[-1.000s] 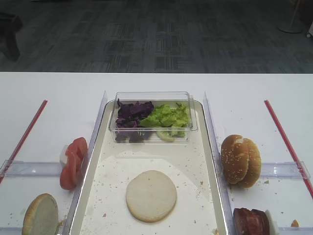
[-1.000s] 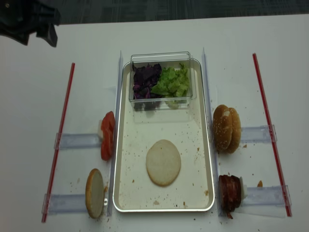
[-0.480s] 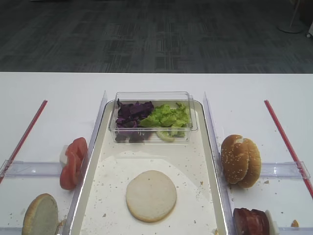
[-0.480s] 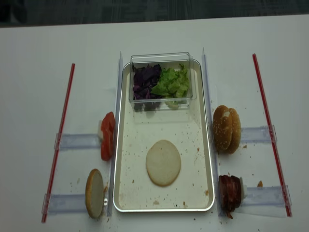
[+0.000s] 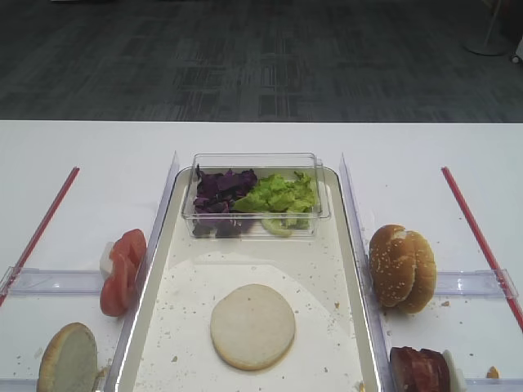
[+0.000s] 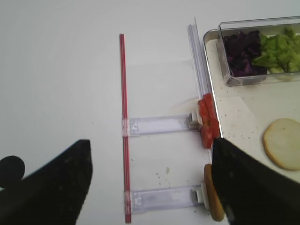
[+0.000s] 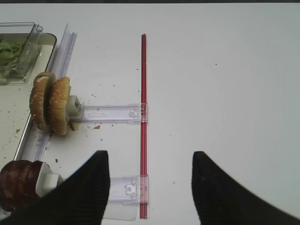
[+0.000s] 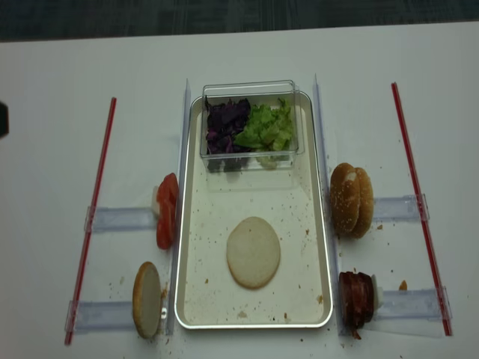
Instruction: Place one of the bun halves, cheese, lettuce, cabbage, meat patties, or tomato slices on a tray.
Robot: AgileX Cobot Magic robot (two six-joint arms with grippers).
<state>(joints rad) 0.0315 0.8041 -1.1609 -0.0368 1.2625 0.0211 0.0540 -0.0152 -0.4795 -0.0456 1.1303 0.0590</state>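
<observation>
I am looking down on the table [image 5: 90,147], where the tray [image 5: 356,269] is lying lengthwise in the middle. A clear box [image 5: 255,194] is sitting at its far end, holding cabbage [image 5: 219,190] on the left and lettuce [image 5: 280,193] on the right. One bun half [image 5: 252,326] is already lying flat, cut face up, near the tray's close end.

Sesame buns [image 5: 401,268] are standing on edge just right of the tray, with patties [image 5: 418,369] nearer me. On the left, tomato slices [image 5: 120,269] are standing on edge just outside the rim, and a second bun half [image 5: 67,359] is standing below them.

My left gripper [image 6: 150,187] is hanging wide and empty over the left holders; my right gripper [image 7: 149,187] is also spread wide, holding nothing, beside the right holders.

I am judging the tomato likely soft, wet and slippery, easily crushed, so I am planning to pinch one slice lightly across its flat faces near the top edge
</observation>
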